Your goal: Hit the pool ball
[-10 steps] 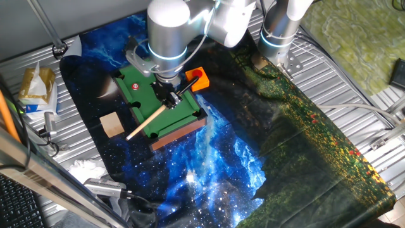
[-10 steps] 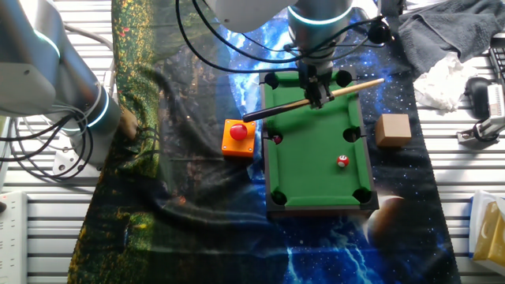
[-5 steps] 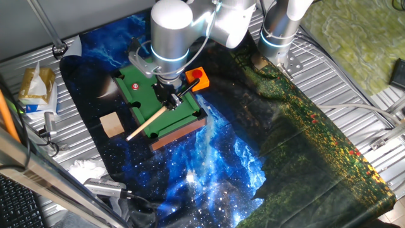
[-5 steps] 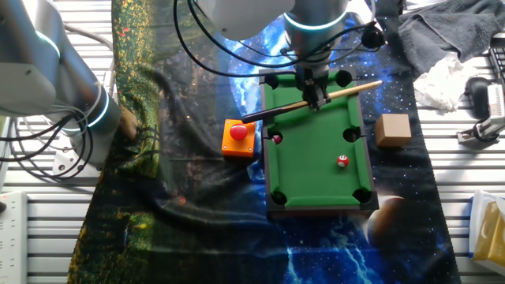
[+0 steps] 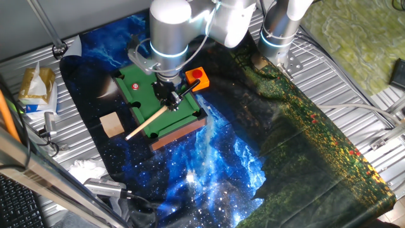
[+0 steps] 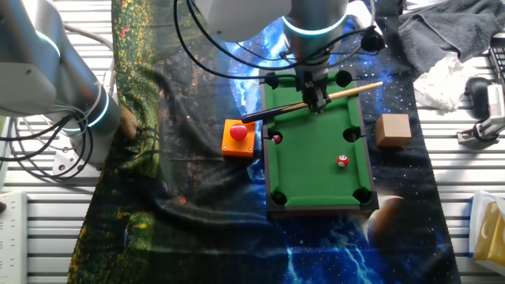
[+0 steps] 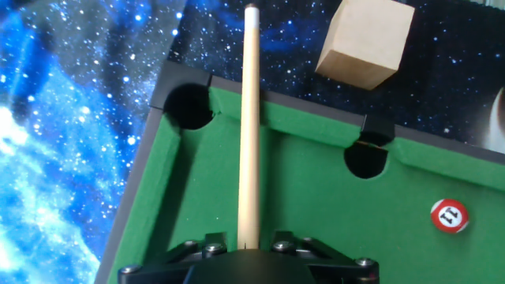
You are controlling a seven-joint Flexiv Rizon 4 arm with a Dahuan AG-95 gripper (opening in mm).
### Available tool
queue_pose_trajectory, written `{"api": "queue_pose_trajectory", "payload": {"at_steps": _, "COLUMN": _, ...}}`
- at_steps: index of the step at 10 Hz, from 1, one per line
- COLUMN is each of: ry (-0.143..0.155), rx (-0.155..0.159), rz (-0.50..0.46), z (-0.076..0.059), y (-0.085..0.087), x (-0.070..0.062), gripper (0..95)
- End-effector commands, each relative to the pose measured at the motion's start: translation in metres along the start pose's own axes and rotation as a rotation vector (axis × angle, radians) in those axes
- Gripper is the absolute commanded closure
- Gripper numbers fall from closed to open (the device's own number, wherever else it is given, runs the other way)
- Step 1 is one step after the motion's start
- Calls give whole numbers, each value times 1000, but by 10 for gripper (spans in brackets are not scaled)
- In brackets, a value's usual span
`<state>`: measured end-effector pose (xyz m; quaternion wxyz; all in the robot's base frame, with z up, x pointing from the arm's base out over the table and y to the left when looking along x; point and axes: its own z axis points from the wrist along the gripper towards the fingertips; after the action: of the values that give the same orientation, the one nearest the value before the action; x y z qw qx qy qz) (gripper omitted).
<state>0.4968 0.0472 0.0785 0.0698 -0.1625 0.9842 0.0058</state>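
Observation:
The pool ball (image 6: 342, 161), tiny, red with a white spot, rests on the felt of the green mini pool table (image 6: 316, 181). It also shows as the ball (image 5: 134, 86) and the ball (image 7: 450, 215), at the right of the hand view. My gripper (image 6: 316, 99) hovers over the table's far end, shut on a wooden cue (image 6: 347, 91) that lies across the table. The gripper (image 5: 169, 101) holds the cue (image 5: 149, 120) near its middle. The cue (image 7: 251, 118) runs straight ahead in the hand view, well left of the ball.
A darker ball (image 6: 276, 138) sits by a side pocket. A red button on an orange base (image 6: 238, 134) stands beside the table. A wooden cube (image 6: 392, 130) lies on the other side. Cloths and tools (image 6: 446, 75) crowd the edge.
The arm has swayed only slightly over the table's end. The cue stays in the grip and the pool ball has not moved.

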Motion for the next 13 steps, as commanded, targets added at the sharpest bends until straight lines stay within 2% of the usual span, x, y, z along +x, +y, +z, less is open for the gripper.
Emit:
{"api": "queue_pose_trajectory", "payload": {"at_steps": 1, "ry": 21, "rx": 26, "rz": -56, "z": -17, "y": -2, "x": -4, "gripper": 190}}
{"api": "queue_pose_trajectory", "payload": {"at_steps": 2, "ry": 28, "rx": 41, "rz": -76, "z": -29, "y": -4, "x": -7, "gripper": 190}}
{"api": "queue_pose_trajectory", "payload": {"at_steps": 3, "ry": 47, "rx": 96, "rz": -132, "z": -41, "y": -9, "x": -8, "gripper": 190}}
{"api": "queue_pose_trajectory", "payload": {"at_steps": 4, "ry": 58, "rx": 120, "rz": -149, "z": -49, "y": -13, "x": -8, "gripper": 380}}
{"api": "queue_pose_trajectory", "payload": {"at_steps": 5, "ry": 61, "rx": 124, "rz": -149, "z": -59, "y": -21, "x": -7, "gripper": 570}}
{"api": "queue_pose_trajectory", "payload": {"at_steps": 6, "ry": 56, "rx": 109, "rz": -162, "z": -66, "y": -32, "x": -4, "gripper": 950}}
{"api": "queue_pose_trajectory", "payload": {"at_steps": 7, "ry": 55, "rx": 104, "rz": -169, "z": -67, "y": -37, "x": -3, "gripper": 950}}
{"api": "queue_pose_trajectory", "payload": {"at_steps": 8, "ry": 50, "rx": 86, "rz": -190, "z": -73, "y": -59, "x": 2, "gripper": 950}}
{"api": "queue_pose_trajectory", "payload": {"at_steps": 9, "ry": 52, "rx": 79, "rz": -199, "z": -76, "y": -70, "x": 4, "gripper": 950}}
{"api": "queue_pose_trajectory", "payload": {"at_steps": 11, "ry": 46, "rx": 49, "rz": -166, "z": -85, "y": -97, "x": 10, "gripper": 950}}
{"api": "queue_pose_trajectory", "payload": {"at_steps": 13, "ry": 33, "rx": 12, "rz": -144, "z": -87, "y": -114, "x": 16, "gripper": 950}}
